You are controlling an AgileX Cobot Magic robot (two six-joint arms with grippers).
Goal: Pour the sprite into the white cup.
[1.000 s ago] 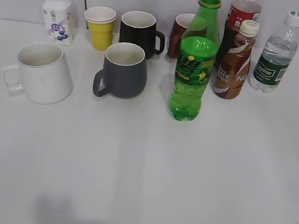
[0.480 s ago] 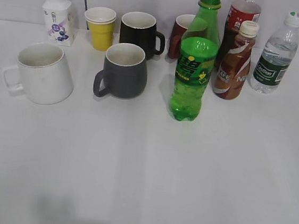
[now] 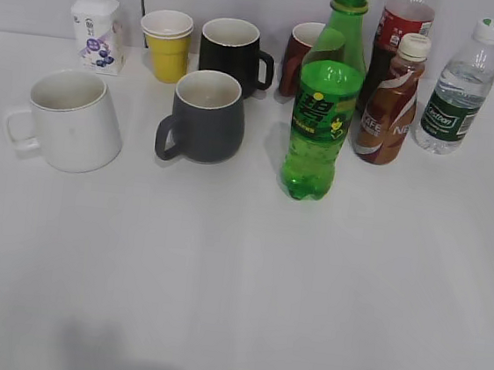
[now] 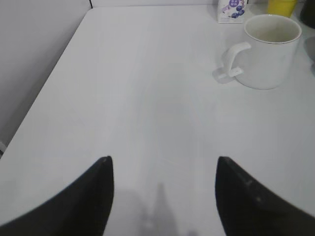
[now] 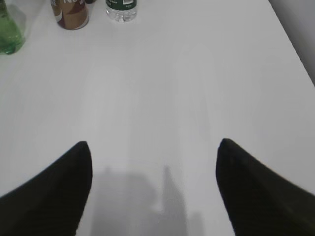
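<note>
The sprite (image 3: 323, 113), a tall green bottle with no cap, stands upright right of centre; its base shows at the top left of the right wrist view (image 5: 9, 34). The white cup (image 3: 70, 120) stands at the left with its handle to the left; it also shows in the left wrist view (image 4: 268, 51). My left gripper (image 4: 163, 164) is open and empty over bare table, well short of the cup. My right gripper (image 5: 153, 147) is open and empty, far from the bottles. Neither gripper shows in the exterior view.
A dark grey mug (image 3: 204, 117), a black mug (image 3: 232, 53), a yellow cup (image 3: 167, 44), a red mug (image 3: 300, 56) and a small white bottle (image 3: 95, 28) stand behind. A brown drink bottle (image 3: 392, 103), a cola bottle (image 3: 396, 28) and a water bottle (image 3: 456, 92) stand right.
The exterior view shifts very slightly; no object or gripper visibly moves.
</note>
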